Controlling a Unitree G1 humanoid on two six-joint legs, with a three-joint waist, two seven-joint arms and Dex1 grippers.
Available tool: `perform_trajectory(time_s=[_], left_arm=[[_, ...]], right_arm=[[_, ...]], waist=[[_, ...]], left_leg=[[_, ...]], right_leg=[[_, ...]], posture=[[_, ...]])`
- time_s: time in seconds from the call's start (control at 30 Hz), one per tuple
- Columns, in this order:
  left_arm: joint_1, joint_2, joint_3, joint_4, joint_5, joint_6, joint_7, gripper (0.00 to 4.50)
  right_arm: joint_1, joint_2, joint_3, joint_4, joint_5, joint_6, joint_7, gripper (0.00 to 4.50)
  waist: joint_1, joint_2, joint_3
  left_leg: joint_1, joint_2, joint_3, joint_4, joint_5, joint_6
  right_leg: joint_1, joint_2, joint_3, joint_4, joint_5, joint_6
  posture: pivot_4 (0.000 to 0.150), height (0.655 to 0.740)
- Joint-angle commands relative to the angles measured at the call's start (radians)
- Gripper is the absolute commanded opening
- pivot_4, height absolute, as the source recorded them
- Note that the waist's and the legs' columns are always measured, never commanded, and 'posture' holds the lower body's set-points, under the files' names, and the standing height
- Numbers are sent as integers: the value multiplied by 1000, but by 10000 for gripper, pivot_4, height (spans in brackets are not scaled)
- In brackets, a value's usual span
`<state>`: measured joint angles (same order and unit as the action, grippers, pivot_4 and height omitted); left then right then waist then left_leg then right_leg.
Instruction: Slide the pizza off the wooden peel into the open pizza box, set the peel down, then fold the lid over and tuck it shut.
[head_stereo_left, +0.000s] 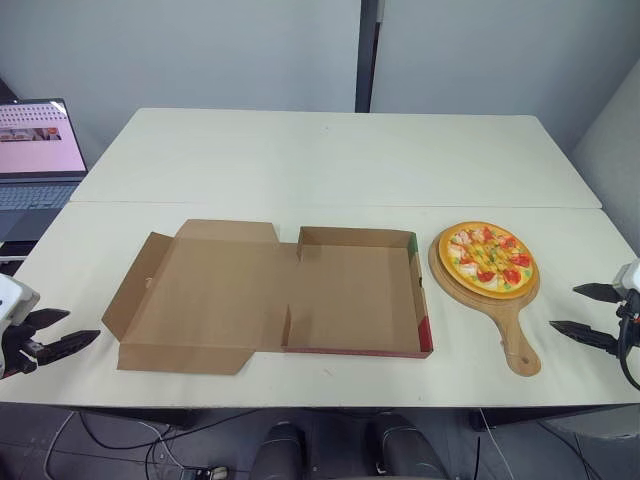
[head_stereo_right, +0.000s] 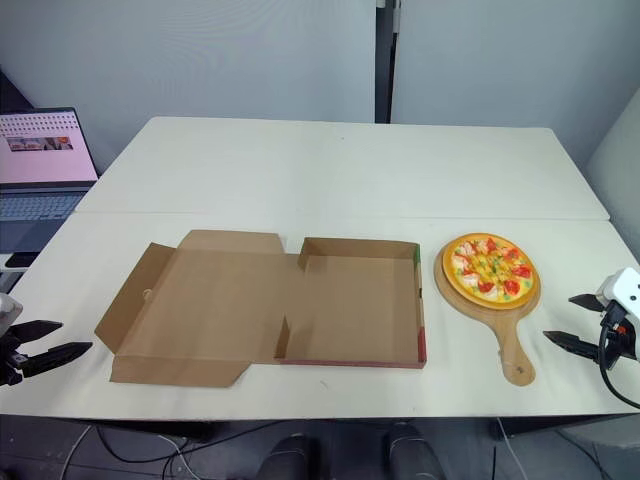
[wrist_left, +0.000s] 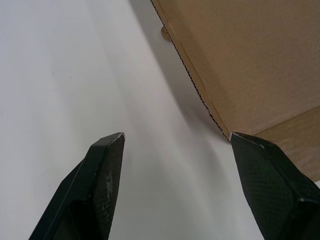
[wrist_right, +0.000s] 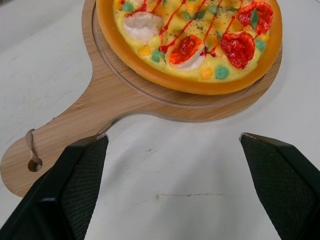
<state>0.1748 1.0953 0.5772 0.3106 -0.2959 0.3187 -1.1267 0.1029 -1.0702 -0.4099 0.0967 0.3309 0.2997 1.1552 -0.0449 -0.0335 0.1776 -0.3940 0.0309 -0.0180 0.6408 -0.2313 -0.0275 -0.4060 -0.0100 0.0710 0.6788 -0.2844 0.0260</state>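
Observation:
A toy pizza (head_stereo_left: 489, 258) with red and green toppings lies on a round wooden peel (head_stereo_left: 516, 325) at the table's right, its handle toward the front edge. Left of it the brown pizza box (head_stereo_left: 362, 292) lies open, its lid (head_stereo_left: 205, 296) spread flat to the left. My right gripper (head_stereo_left: 585, 314) stands open just right of the peel handle, empty; its wrist view has the pizza (wrist_right: 192, 40) and peel (wrist_right: 90, 117) ahead. My left gripper (head_stereo_left: 62, 332) is open near the front left edge, beside the lid's corner (wrist_left: 250, 75).
An open laptop (head_stereo_left: 38, 150) with a pink screen sits off the table's far left. The white table (head_stereo_left: 330, 155) is made of two tops with a seam running across behind the box.

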Motion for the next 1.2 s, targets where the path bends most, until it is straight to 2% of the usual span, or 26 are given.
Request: perform_trajectory(time_s=[0.03, 0.17, 0.33, 0.43, 0.6, 0.8, 1.03, 1.2], left_arm=[[-19, 27, -7, 13, 1, -11, -15, 34842], [-79, 29, -25, 54, -9, 4, -23, 34842], [-74, 22, -26, 67, -1, -43, -52, 34842], [-91, 28, -40, 93, 1, 9, -38, 34842], [-107, 33, -51, 134, 5, -39, -74, 44654], [-154, 33, -43, 141, -19, -48, -84, 44654], [-243, -2, -62, 52, -78, 3, -77, 44654], [-333, -59, -188, -218, -165, 123, -89, 44654]], right_arm=[[7, -4, -24, -27, 0, -6, -5, 45000], [14, 6, -27, -38, -6, 3, -35, 45000], [26, 18, -35, -42, -11, -28, -51, 45000], [14, 29, -34, -25, -23, -36, -88, 45000], [11, 28, -45, -29, 2, 5, -81, 45000], [7, 31, -48, -11, -3, -20, -90, 45000], [-46, 67, -68, 12, 15, -26, -143, 45000], [28, 76, -133, -110, 57, 48, -136, 45000]], waist=[[0, 0, 0], [0, 0, 0], [-2, 0, 0], [-3, 0, 0], [-3, 0, 0], [-3, 0, 0], [-3, 0, 0], [7, 0, 0]], left_leg=[[0, 0, 0, 0, 0, 0], [0, 0, 0, 0, 0, 0], [0, -1, 1, 0, 0, 0], [0, 0, 0, 0, 0, 0], [0, 0, 1, 0, 0, 0], [0, 0, 0, 0, 0, 0], [0, -1, 0, 0, 0, 0], [-1, -2, 0, 1, 0, 0]], right_leg=[[0, 0, 0, 0, 0, 0], [0, 0, 0, 0, 0, 0], [0, 1, 0, 0, 0, 0], [0, 1, 0, 0, 0, 0], [0, 1, 0, 0, 0, 0], [0, 1, 0, 0, 0, 0], [0, 2, 0, 0, 2, 4], [0, 4, 1, 0, 5, 9]], posture=[[1500, 7306], [1500, 7306], [1500, 7306], [1500, 7306], [1500, 7306], [1500, 7306], [1500, 7306], [1500, 7306]])
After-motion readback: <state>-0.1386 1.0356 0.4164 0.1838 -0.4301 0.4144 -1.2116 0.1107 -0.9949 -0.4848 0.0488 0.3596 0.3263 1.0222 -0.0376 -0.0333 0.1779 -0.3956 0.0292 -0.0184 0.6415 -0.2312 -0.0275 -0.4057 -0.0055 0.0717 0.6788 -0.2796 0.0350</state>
